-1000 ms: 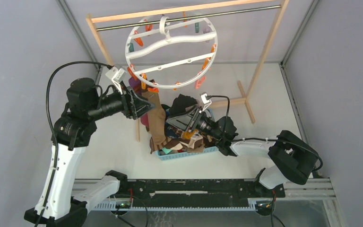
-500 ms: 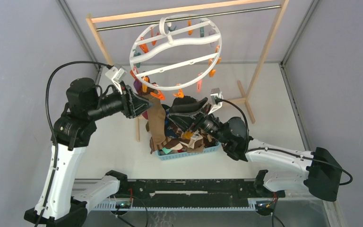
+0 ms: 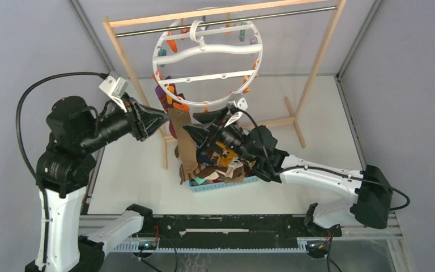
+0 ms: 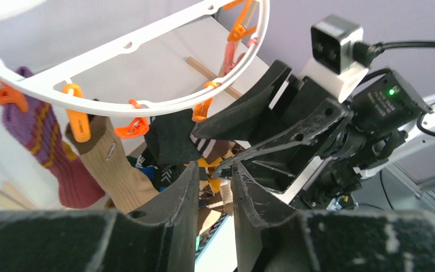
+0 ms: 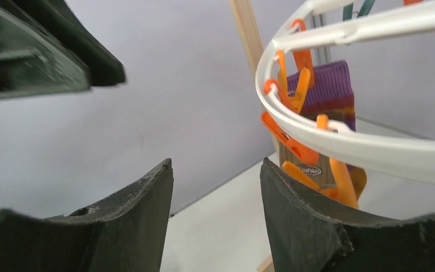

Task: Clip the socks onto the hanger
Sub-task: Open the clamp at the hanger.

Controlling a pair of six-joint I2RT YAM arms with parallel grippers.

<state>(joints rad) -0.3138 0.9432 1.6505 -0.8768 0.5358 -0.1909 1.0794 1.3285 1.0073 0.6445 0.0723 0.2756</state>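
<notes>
Jaws parted both sides; ribbed tan sock [image 4: 110, 170] clipped to round hanger [image 5: 374, 150].

Two socks [image 3: 178, 126] hung on hanger [image 3: 215, 75] rim

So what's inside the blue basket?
A jumbled pile of socks fills the blue basket: brown, tan and a bit of teal show. The right arm hangs over the pile, so the socks beneath it and at the bottom are hidden.
</notes>
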